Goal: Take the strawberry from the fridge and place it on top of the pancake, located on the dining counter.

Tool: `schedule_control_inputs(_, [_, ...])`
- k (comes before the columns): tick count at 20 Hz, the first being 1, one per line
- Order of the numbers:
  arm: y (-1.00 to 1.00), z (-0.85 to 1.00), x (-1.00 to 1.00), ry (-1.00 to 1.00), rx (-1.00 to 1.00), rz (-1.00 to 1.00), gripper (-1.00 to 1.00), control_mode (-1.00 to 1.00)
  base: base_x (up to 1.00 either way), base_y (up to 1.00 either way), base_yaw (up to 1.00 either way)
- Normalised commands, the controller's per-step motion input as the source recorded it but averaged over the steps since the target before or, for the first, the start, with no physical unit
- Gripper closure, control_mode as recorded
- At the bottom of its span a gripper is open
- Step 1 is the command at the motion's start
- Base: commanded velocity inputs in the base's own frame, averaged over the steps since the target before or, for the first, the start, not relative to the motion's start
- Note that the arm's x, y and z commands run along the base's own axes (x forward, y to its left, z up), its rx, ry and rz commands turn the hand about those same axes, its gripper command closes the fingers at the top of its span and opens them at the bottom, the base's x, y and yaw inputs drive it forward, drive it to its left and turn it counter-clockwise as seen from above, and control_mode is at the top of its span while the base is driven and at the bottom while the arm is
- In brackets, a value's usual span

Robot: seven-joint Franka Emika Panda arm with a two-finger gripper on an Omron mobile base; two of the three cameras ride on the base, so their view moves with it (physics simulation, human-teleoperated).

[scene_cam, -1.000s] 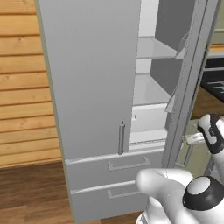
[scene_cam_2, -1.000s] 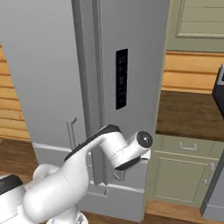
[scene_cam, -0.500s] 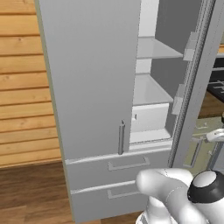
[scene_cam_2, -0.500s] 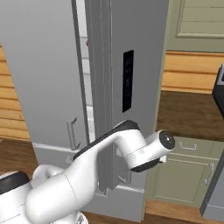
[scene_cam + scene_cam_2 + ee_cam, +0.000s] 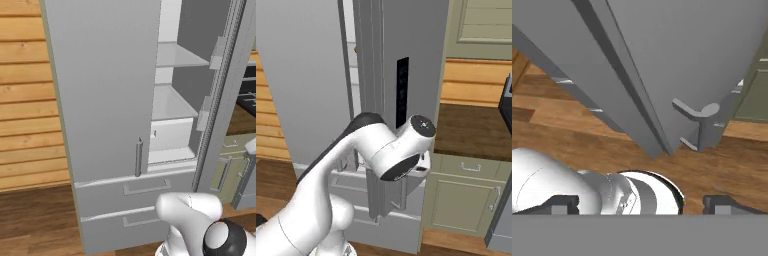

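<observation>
With the fridge (image 5: 110,100) door (image 5: 677,65) swung open and the gripper (image 5: 639,202) spread wide and empty, reaching the shelves (image 5: 172,105) for the strawberry looks next.

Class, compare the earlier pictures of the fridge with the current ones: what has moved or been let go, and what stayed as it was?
The fridge's right door has swung further open, showing more of the white shelves. The gripper has opened and let go of the door handle, which now stands clear ahead of it. The left door and both bottom drawers stayed shut.
</observation>
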Motion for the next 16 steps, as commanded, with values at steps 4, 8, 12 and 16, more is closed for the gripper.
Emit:
schedule_control_inputs(4, [0.99, 0.99, -0.97, -0.06, -0.36, -0.02, -1.00, -1.00, 0.00, 0.00, 0.00])
schedule_control_inputs(8, [1.00, 0.98, -0.47, 0.00, -0.53, -0.05, -1.00, -1.00, 0.00, 0.00, 0.00])
schedule_control_inputs(12, [1.00, 0.87, -0.04, 0.01, -0.64, -0.12, -1.00, -1.00, 0.00, 0.00, 0.00])
schedule_control_inputs(16, [0.88, 0.51, 0.08, 0.11, -0.64, -0.17, -1.00, -1.00, 0.00, 0.00, 0.00])
